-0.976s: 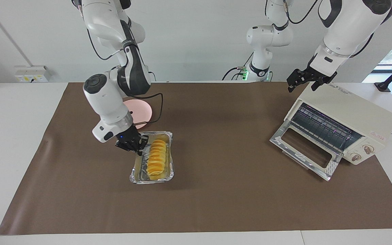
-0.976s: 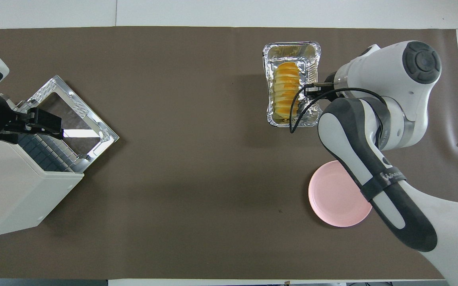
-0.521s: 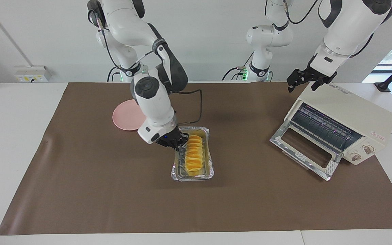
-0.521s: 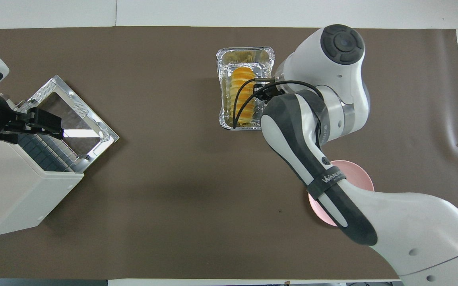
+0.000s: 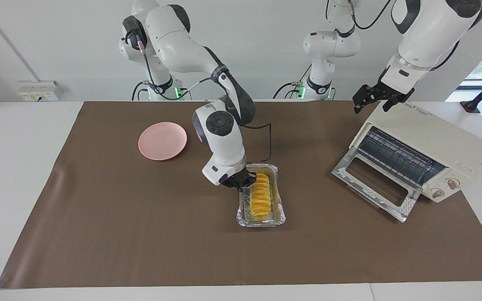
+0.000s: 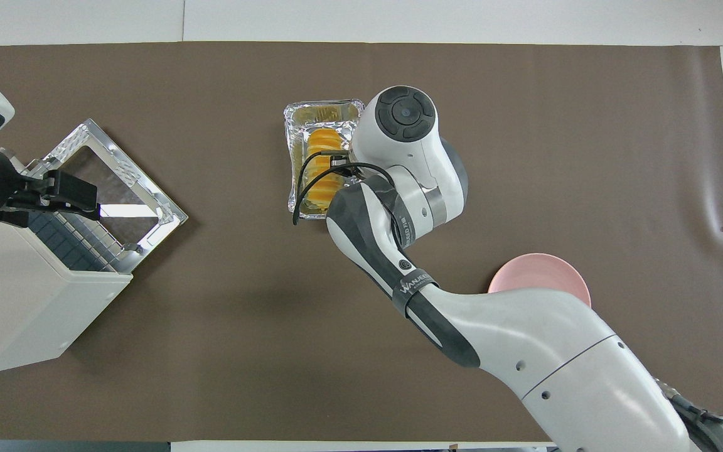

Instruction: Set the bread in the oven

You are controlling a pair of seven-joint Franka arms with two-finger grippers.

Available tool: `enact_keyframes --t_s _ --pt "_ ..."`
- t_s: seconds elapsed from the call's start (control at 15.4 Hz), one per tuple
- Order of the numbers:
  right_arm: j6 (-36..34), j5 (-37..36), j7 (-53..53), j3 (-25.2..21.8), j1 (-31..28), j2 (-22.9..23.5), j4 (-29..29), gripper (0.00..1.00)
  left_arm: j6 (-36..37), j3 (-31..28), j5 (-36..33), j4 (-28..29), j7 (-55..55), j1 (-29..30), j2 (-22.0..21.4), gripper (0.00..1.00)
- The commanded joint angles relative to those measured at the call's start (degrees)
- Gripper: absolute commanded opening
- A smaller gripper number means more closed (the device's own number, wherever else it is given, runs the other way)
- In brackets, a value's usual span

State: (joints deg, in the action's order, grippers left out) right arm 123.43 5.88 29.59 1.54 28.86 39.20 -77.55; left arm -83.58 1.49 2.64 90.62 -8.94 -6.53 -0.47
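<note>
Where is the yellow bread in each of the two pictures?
Facing view: the bread lies in the foil tray near the picture's middle, below the right gripper.
Overhead view: the bread is in the upper middle, partly under the right arm.
Shared landmark: the oven, door open.

My right arm reaches out low over the surface, wrist bent down, its tool [image 5: 241, 184] pinched closed. My left arm waits raised, its tool [image 5: 370, 99] spread wide, fingers apart.

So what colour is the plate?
The plate is pink, plain with no pattern. It shows best in the facing view.
</note>
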Motion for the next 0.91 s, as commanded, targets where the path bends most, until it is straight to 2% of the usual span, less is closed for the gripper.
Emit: enact_keyframes --t_s 0.0,0.2,0.39,0.52,0.65,0.72,0.85 --pt "2.2 -2.6 2.7 -0.1 1.2 1.6 1.6 0.00 0.2 0.3 0.2 0.5 0.5 0.5 -0.8 1.00" --pt "2.3 -3.1 3.3 0.0 1.3 1.9 1.5 0.00 0.2 0.3 0.3 0.5 0.4 0.5 -0.8 1.00" --pt "1.9 -3.9 3.3 0.0 1.3 1.8 1.5 0.21 0.5 0.2 0.2 0.5 0.5 0.5 -0.8 1.00" --pt "1.8 -4.0 3.3 -0.1 1.2 1.8 1.5 0.57 0.7 0.0 0.2 0.5 0.5 0.6 -1.0 1.00" --pt "0.2 -4.4 3.2 -0.3 0.5 1.6 1.9 0.82 0.7 0.0 0.3 0.7 0.4 0.6 -1.6 1.00" --pt "-2.8 -4.4 3.1 -0.6 0.1 0.8 2.2 0.99 0.7 0.1 0.3 0.9 0.9 0.6 -1.6 1.00" --pt "-10.9 -4.3 2.1 -0.5 -2.9 -2.2 5.5 1.00 -0.3 0.1 0.2 0.4 0.5 -0.1 -1.4 1.00"
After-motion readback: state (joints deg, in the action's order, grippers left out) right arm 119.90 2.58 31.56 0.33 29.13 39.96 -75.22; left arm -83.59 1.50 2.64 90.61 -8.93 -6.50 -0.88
